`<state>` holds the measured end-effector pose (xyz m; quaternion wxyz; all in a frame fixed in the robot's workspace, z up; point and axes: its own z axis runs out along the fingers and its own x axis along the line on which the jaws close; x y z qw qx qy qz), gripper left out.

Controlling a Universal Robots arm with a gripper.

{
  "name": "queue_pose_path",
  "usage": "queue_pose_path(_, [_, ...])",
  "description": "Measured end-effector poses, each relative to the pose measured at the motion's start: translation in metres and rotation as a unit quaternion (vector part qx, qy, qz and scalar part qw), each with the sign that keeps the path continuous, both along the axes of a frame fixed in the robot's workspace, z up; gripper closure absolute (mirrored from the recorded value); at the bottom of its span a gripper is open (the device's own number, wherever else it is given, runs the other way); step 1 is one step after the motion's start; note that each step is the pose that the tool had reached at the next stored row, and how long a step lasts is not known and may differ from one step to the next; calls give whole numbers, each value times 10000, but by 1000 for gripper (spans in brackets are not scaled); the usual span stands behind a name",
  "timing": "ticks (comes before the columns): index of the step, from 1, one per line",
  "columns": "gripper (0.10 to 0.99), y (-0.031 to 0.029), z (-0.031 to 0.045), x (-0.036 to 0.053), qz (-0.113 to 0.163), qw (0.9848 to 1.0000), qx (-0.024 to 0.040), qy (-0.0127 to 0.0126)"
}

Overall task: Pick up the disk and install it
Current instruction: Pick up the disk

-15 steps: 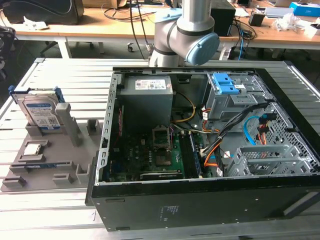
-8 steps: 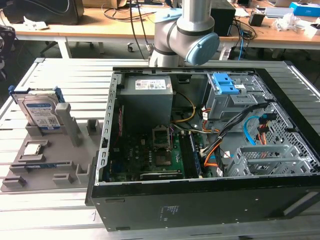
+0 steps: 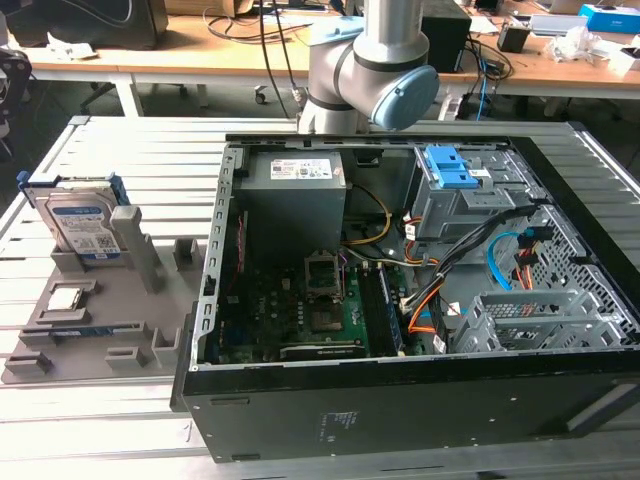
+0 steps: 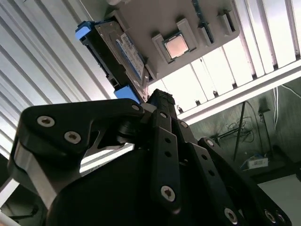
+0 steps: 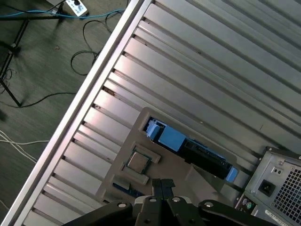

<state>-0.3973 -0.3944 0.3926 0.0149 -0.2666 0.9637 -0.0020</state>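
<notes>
I see my arm (image 3: 365, 70) in silver-grey tube sections, a round pale blue cap (image 3: 405, 100) on its joint, my gripper (image 5: 162, 184) matt black, chunky linkage bars (image 4: 164, 155) studded with silver screw heads (image 4: 168, 191), a grey metal edge (image 4: 28, 174) on the outer link, slim black fingers (image 4: 159, 101)

Disk (image 3: 80, 222) upright in grey holder (image 3: 112, 325), open computer case (image 3: 400, 410), arm (image 3: 368, 62) behind

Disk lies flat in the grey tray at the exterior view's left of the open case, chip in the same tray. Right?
Not flat: the exterior view shows the disk standing on edge in the tray. The rest holds: the chip sits in the same tray, at that view's left of the open case.
</notes>
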Motion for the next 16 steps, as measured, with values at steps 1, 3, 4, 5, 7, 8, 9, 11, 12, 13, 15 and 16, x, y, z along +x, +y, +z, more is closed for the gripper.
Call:
queue_pose_path(1, [984, 0, 0, 0, 52, 10000, 0, 0])
queue_pose_path(3, [984, 0, 0, 0, 125, 9999, 0, 0])
queue_pose_path(4, [984, 0, 0, 0, 153, 9999, 0, 0])
queue_pose_path(5, [984, 0, 0, 0, 189, 9998, 0, 0])
queue_pose_path(7, [984, 0, 0, 0, 262, 9997, 0, 0])
queue_pose_path(8, [984, 0, 0, 0, 304, 9995, 0, 0])
queue_pose_path(9, [984, 0, 0, 0, 333, 9994, 0, 1])
queue_pose_path(11, [984, 0, 0, 0, 404, 9992, 0, 0])
queue_pose_path(12, [984, 0, 0, 0, 431, 9991, 0, 0])
queue_pose_path(13, [984, 0, 0, 0, 459, 9989, 0, 0])
queue_pose_path(15, [984, 0, 0, 0, 544, 9985, 0, 0])
queue_pose_path(16, [984, 0, 0, 0, 591, 9983, 0, 0])
